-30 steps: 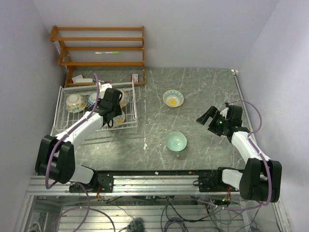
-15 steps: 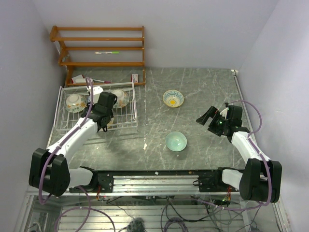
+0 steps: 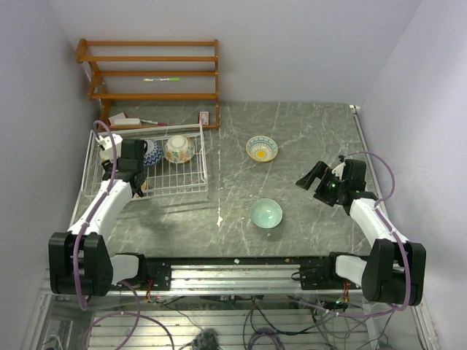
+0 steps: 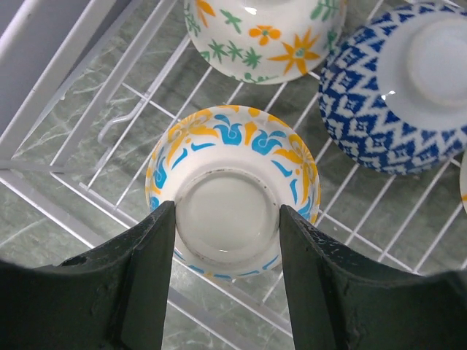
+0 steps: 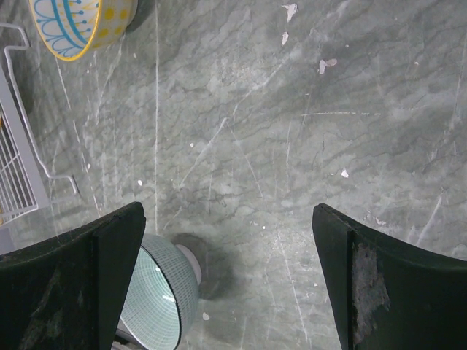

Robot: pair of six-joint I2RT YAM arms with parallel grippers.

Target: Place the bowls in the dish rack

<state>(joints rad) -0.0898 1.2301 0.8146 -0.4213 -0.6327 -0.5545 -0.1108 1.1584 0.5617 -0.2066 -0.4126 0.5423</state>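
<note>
**Q:** Grey marble table, overhead view: does it show the grip of the left gripper?

**A:** No. The wrist covers it at the left end of the dish rack. The left wrist view shows both fingers clamped on the foot of an inverted blue-and-yellow bowl over the wires. A blue-patterned bowl sits at upper right.

**Q:** Right gripper?

**A:** Spread wide, holding nothing, above the table. Its camera places the teal bowl at lower left and the yellow bowl at upper left. Both stand outside the dish rack.
</note>
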